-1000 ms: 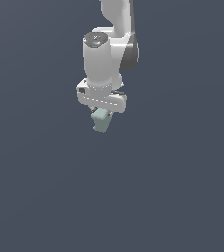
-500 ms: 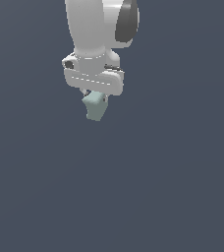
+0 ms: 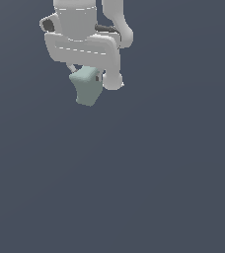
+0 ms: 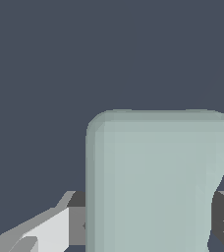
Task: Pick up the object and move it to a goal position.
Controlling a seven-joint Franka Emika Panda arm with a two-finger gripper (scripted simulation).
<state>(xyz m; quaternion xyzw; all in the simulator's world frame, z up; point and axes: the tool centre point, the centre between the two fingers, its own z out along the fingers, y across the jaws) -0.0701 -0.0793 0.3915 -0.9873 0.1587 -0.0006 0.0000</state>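
One object: pale grey-green block (image 3: pixel 87 86), aloft under gripper (image 3: pixel 91 78).
Fingers: clamped on its upper sides (image 4: pixel 77 225).
Handling: likely light, rigid, matte; taper could slip.
Hold: flat sides, up high.

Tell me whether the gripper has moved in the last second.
Yes. The gripper, shut on the grey-green block, has shifted toward the exterior view's left and upward in the picture. The plain background offers no fixed landmark, so I judge against the frame.
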